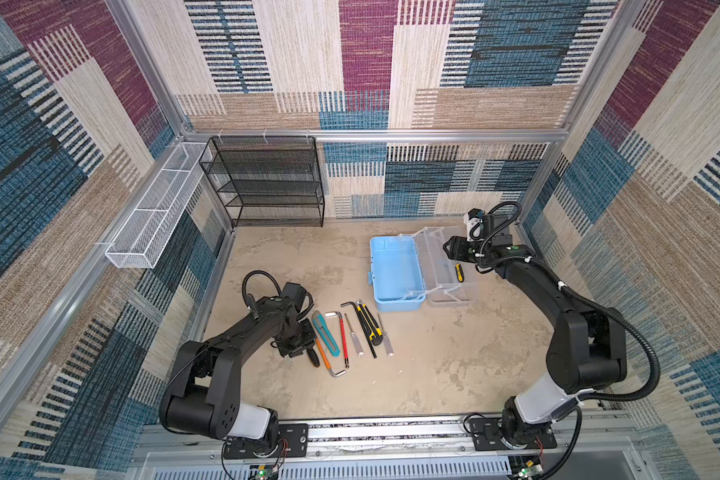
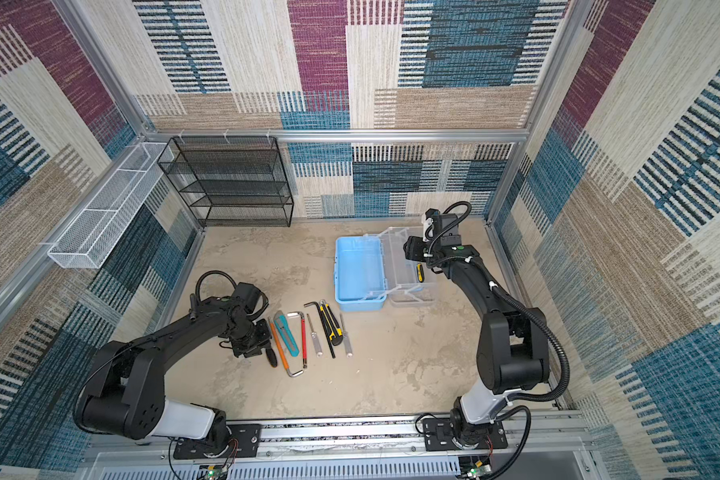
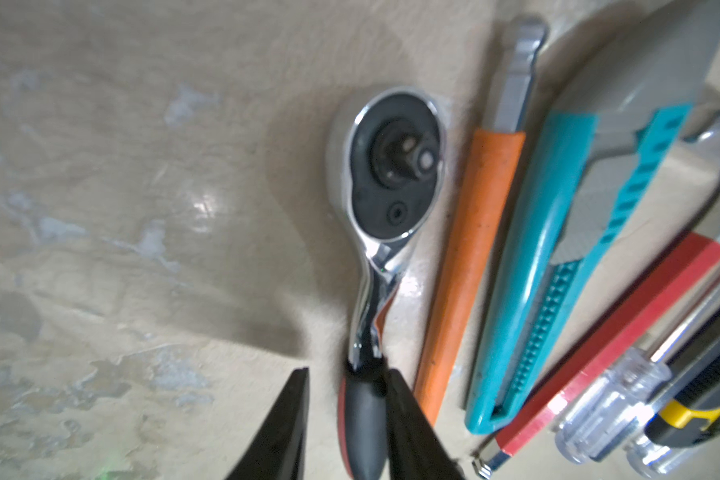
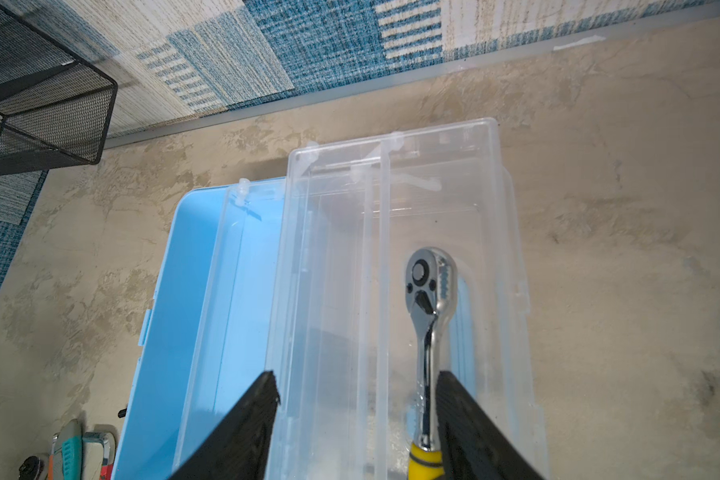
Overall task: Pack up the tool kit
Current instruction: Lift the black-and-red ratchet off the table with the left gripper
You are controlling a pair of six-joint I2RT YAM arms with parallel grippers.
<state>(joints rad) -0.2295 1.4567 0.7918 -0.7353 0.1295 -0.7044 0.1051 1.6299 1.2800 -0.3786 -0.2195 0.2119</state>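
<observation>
Early in the pack, by my read: one tool is in and the rest lie out. In the top views the toolbox (image 1: 393, 270) sits open at abt 1 o'clock from the table (image 1: 433, 374) centre. Its blue base is bare and its clear half (image 1: 443, 266) is folded out on the 3 o'clock side. The yellow-grip ratchet (image 4: 429, 286) lies inside that clear half; lid or tray, I can't tell. The right claw (image 4: 356, 374) hangs over it w/ jaws spread wide, gripping nothing: one finger is just beside the shaft, the other well apart. The left claw (image 3: 344, 374) is low at the 9 o'clock end of the tool row, astride the handle of the red-grip ratchet (image 3: 395, 166). Its jaws are parted, one finger at the handle w/ a gap showing on the other side, so it's not clenched. That ratchet lies flat on the table, w/ the orange-handled tool (image 3: 470, 257) just beside it at 3 o'clock, then the teal knife (image 3: 558, 249). So the step in hand looks like pickup no. 2. Next I'd need to close square on the handle w/o nudging the orange neighbour, lift clean, then carry toward 1 o'clock. I'd prob pull the right arm off the box first so the two don't meet.
</observation>
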